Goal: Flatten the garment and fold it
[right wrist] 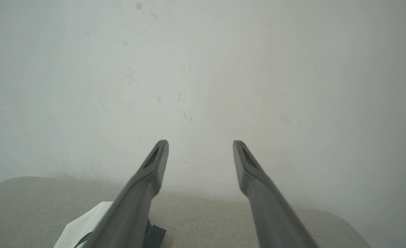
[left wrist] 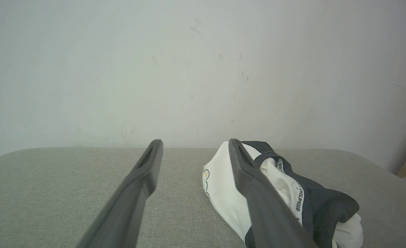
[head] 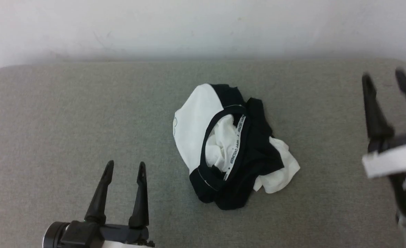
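From the head view, we judge that we are at the very start: the garment (head: 198, 117) lies crumpled in a heap near the middle of the counter (head: 51, 120), black parts wrapped over white, the lettered band curling through the bundle, nothing flattened yet. Our left pincer (head: 126, 163) sits low and to the left of the heap, fingers pointing away from us, spread wide and empty, apart from the cloth. Our right pincer (head: 383, 73) stands well off at the right edge, raised and slightly blurred, likewise spread and holding nothing.

In the left wrist view, we look along the spread fingers toward the wall (left wrist: 120, 69); the garment sits beside and partly behind the right-hand finger, so this arm is angled just past its white edge.

In the right wrist view, our fingers point mostly at the wall, with a corner of the garment low at the left.

Next, we think, each arm should reach for an outer edge of the heap and draw it apart.
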